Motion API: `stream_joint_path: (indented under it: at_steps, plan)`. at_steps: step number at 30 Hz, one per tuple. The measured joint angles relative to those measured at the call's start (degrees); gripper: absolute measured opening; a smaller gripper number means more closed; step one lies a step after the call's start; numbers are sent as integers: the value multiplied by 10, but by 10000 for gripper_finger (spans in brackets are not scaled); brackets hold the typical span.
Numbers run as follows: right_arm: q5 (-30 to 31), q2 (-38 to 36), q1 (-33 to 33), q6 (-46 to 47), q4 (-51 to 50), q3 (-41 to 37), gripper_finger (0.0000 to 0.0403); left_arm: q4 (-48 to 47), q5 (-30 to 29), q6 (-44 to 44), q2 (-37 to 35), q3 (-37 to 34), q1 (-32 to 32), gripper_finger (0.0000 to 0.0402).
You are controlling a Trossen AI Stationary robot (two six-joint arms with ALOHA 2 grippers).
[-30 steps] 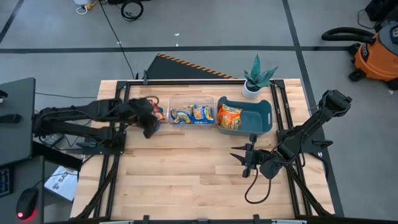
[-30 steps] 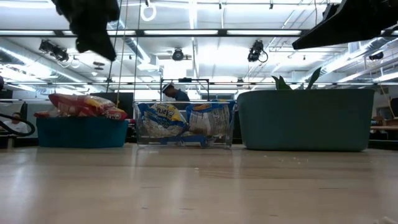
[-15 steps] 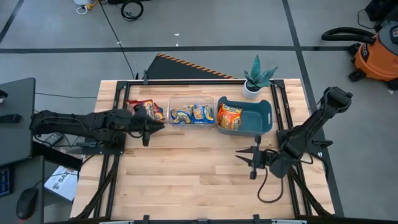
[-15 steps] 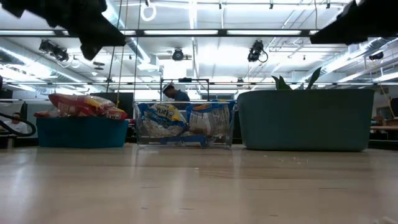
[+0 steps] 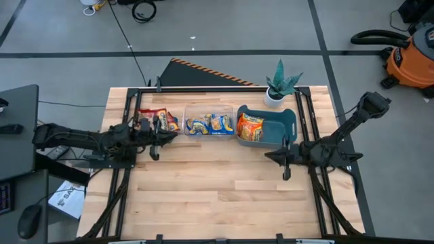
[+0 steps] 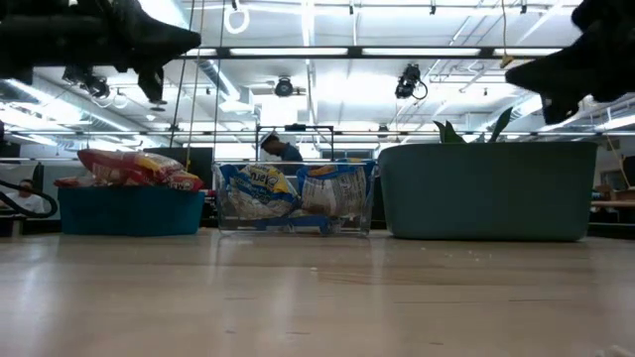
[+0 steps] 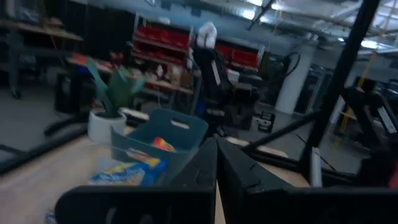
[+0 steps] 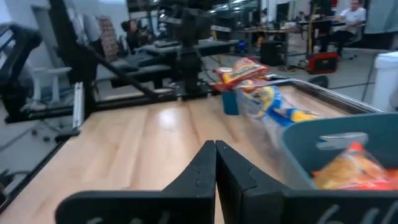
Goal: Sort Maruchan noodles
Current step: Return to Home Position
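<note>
Maruchan noodles (image 5: 210, 125) sit binned on wooden table (image 5: 203, 190) (workshop (image 6: 317, 99) behind); left fingers (image 7: 200, 171), right fingers (image 8: 202, 171) closed

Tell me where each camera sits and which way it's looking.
High: above, straight down on the table; left arm and right arm show.
Low: at tabletop height, level across to the clear bin; arm parts hang at top.
Left wrist: past the shut left fingers toward the teal bin and plant.
Right wrist: past the shut right fingers toward the noodle packs.
Shared: both wrist views show the teal bin.
</note>
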Motion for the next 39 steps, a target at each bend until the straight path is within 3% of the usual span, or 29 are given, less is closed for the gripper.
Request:
stream_joint_path:
  at_steps: [6, 10, 14, 20, 29, 39]
  plan:
    - [-58, -101, -65, 6, -82, -11, 9, 67, -5, 25, -19, -41, 8, 6]
    - [-54, -206, -84, -27, -154, -11, 9, 95, -6, 37, -72, -80, 8, 5]
    - [-72, -320, -95, -49, -237, -11, 9, 30, -5, 32, -118, -81, 6, 5]
    - [-100, -470, -97, -59, -364, -10, 8, -10, -5, 57, -132, -81, -13, 5]
    - [-39, -476, -111, -60, -452, 34, 8, 3, -79, 147, -143, -82, -23, 5]
    - [-1, -475, -116, -98, -447, 50, 20, -9, -21, 169, -180, -82, -15, 5]
